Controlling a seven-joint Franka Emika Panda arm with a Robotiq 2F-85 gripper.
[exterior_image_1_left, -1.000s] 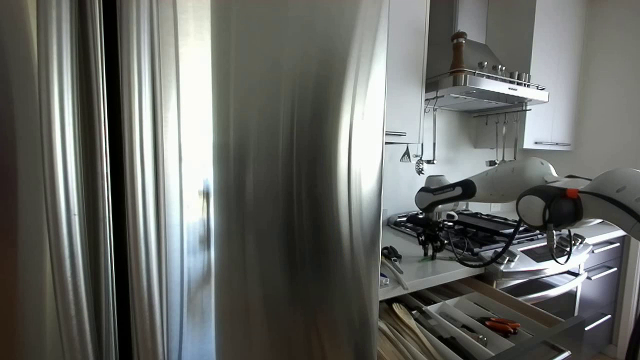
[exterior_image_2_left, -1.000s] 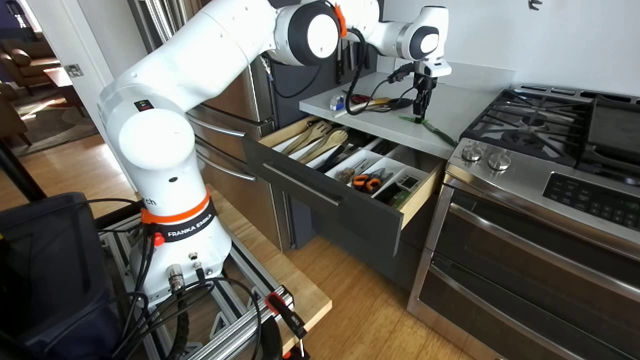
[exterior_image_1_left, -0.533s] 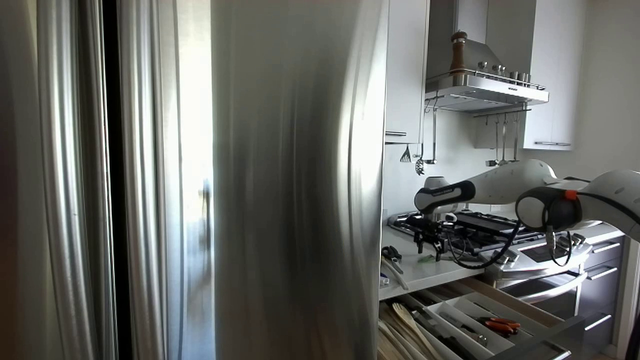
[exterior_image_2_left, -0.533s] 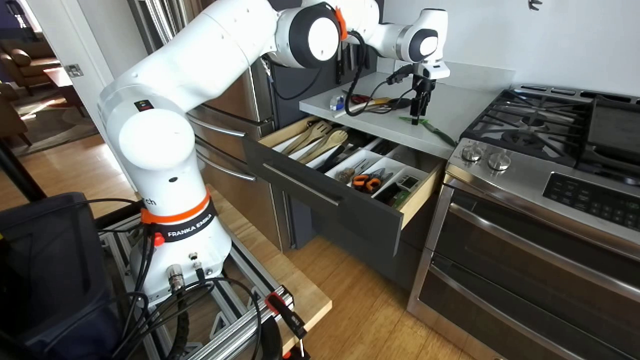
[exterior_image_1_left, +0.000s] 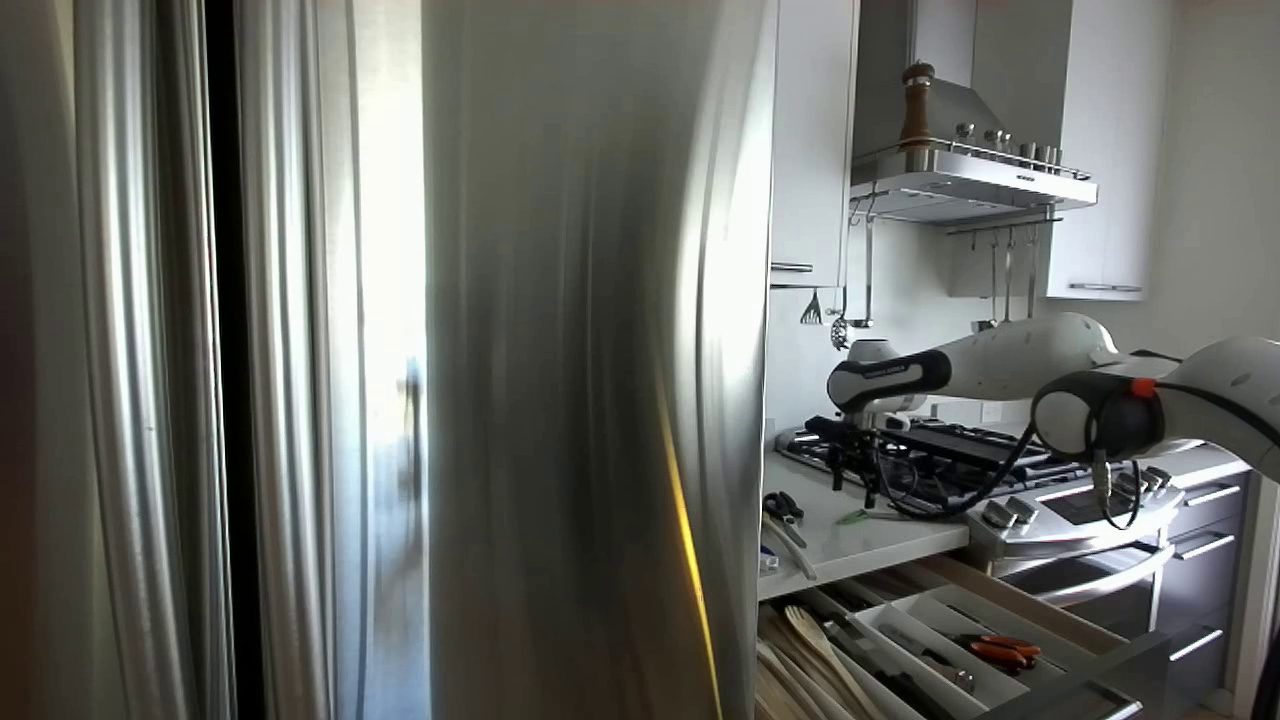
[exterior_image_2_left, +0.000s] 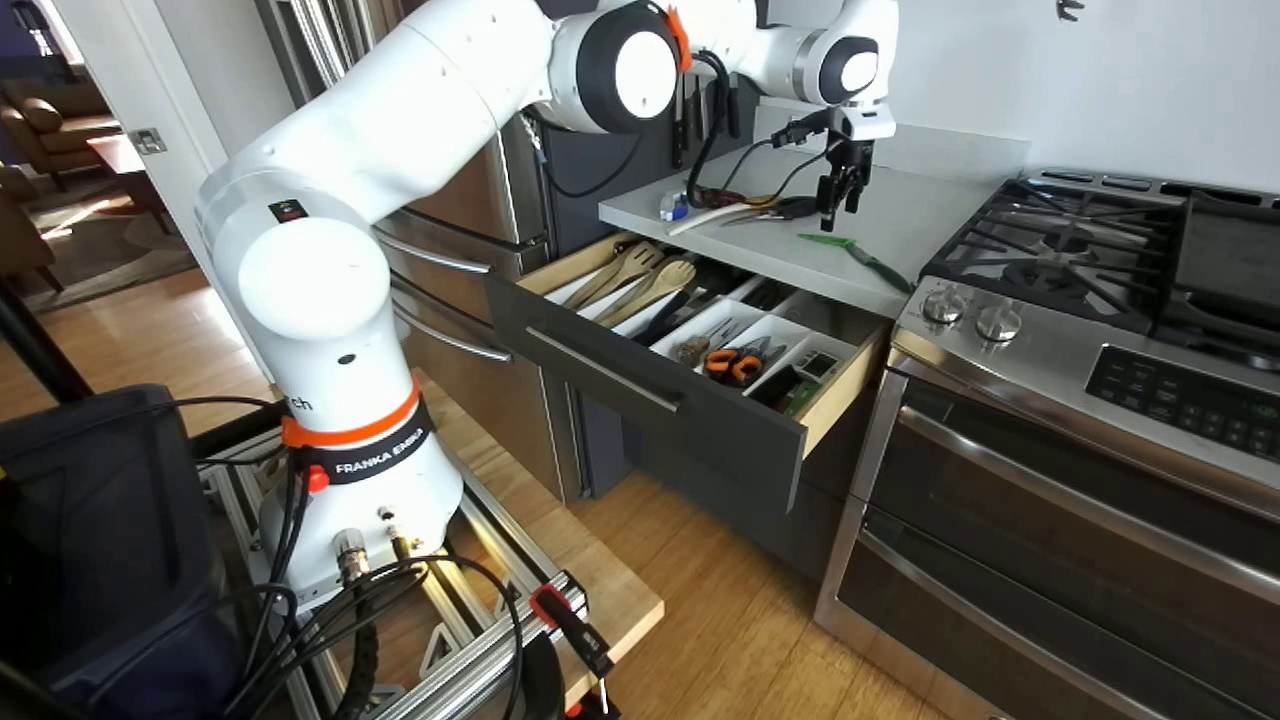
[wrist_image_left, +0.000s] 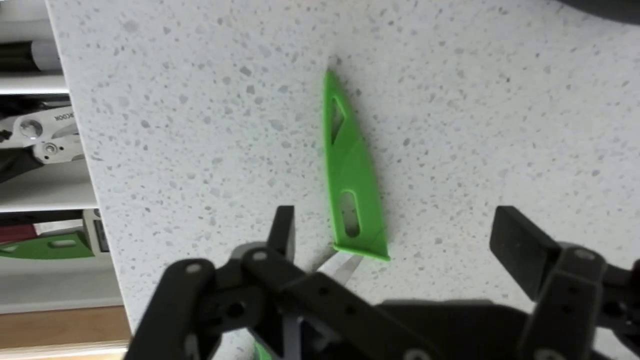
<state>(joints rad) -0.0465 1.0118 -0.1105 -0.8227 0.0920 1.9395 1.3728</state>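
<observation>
Bare countertop (wrist_image_left: 475, 125) leaves room on the near and far sides of the green knife sheath (wrist_image_left: 356, 167), under the spread gripper (exterior_image_2_left: 840, 217); black-handled scissors (exterior_image_2_left: 797, 207) crowd the left, the gas cooktop (exterior_image_2_left: 1068, 240) borders the right, a pulled-out drawer (exterior_image_2_left: 700, 430) the near side.

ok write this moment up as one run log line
pincer: open, above counter | green sheath: on knife blade, lying on counter, untouched | drawer: pulled open, utensils inside
</observation>
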